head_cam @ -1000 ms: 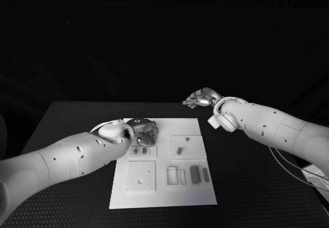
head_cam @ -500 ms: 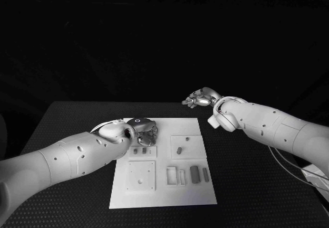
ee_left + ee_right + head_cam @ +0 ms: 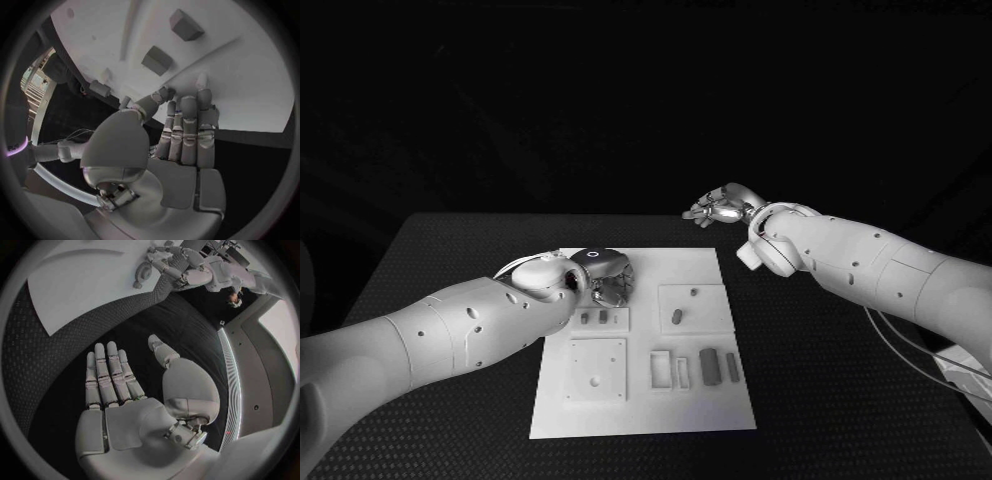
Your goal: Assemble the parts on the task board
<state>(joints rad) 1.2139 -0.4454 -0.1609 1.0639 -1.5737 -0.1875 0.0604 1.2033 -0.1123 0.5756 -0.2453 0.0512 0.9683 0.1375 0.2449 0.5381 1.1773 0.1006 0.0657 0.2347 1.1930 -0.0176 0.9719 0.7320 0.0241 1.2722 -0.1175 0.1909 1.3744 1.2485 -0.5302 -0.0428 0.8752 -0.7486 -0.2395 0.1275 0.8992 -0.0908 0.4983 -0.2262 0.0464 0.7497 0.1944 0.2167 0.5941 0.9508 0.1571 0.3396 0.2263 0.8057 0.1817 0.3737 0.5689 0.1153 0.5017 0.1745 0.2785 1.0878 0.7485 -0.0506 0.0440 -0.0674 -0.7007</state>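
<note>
Left hand: the left hand (image 3: 603, 276) hangs low over the far left part of the task board (image 3: 711, 410). From the left wrist its fingers (image 3: 187, 132) are curled in, side by side, tips close to the white plate. It holds nothing.
Right hand: the right hand (image 3: 723, 208) is up past the far edge of the board, over the black desk (image 3: 444, 260). Its fingers (image 3: 109, 375) are stretched out with small gaps. It holds nothing too.
Board: it lies flat in the middle of the desk, with raised white squares and slots on it.
Parts: the small grey parts (image 3: 710, 362) lie on the board. Two sit side by side near the front right, two sit on the square just past them, and two tiny ones sit near the left hand.
What changed: almost nothing since a second ago. The left hand has crept only a tiny bit, the right hand has stayed put, and no part has moved.
What it means: I think no part has been picked up yet, so the job is still near its start. The left hand looks ready to go down for a part close to it.
</note>
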